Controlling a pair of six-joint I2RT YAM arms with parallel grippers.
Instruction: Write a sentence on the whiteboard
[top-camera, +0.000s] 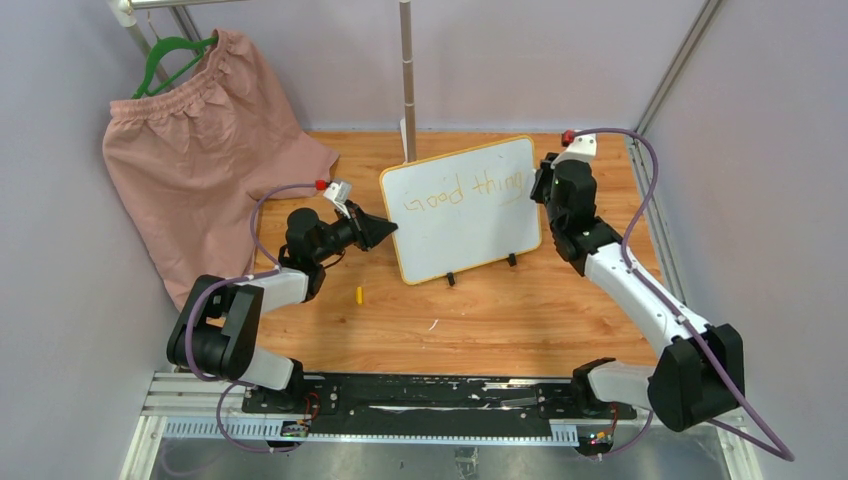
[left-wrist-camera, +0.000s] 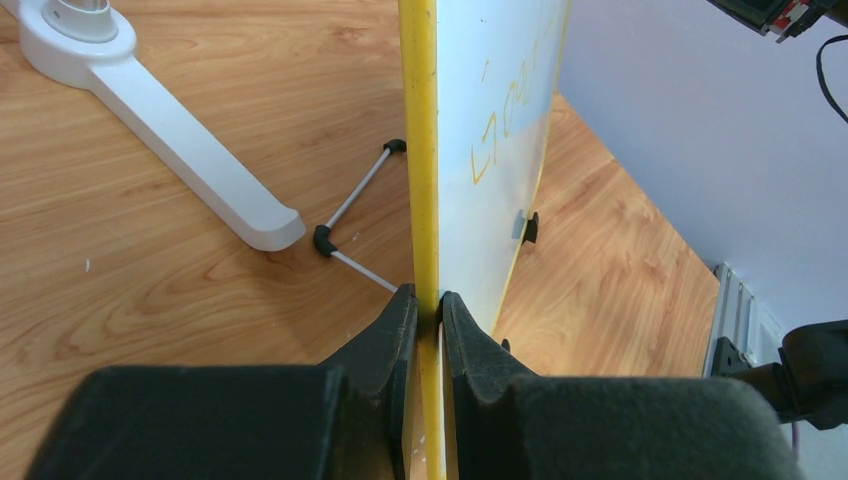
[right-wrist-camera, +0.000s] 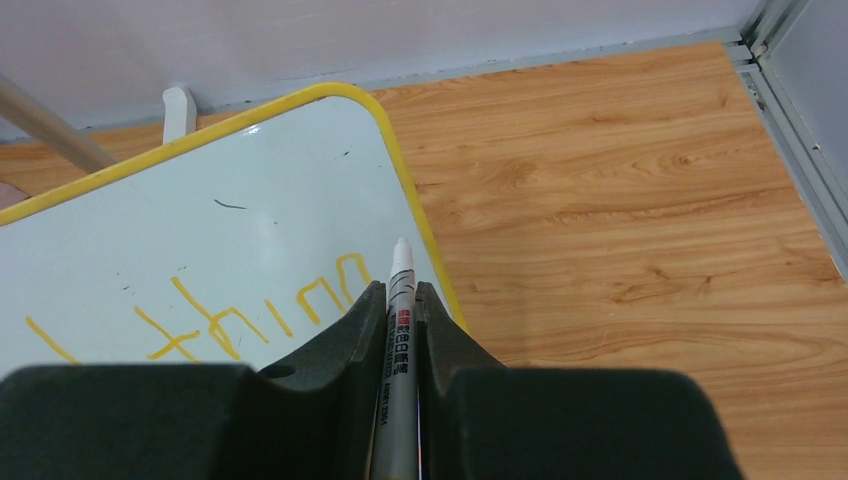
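Observation:
The whiteboard with a yellow-orange frame stands tilted on the wooden table on two black clip feet. The sentence reads "Good thing" in one yellow line, as far as I can read it; in the right wrist view only "thing" shows. My left gripper is shut on the board's left edge. My right gripper is shut on a grey marker, whose white tip sits at the board's right edge beside the last letter.
A pink garment on a green hanger hangs at the back left. A white pole stand rises behind the board; its foot lies near the board's wire prop. A small yellow cap lies on the table.

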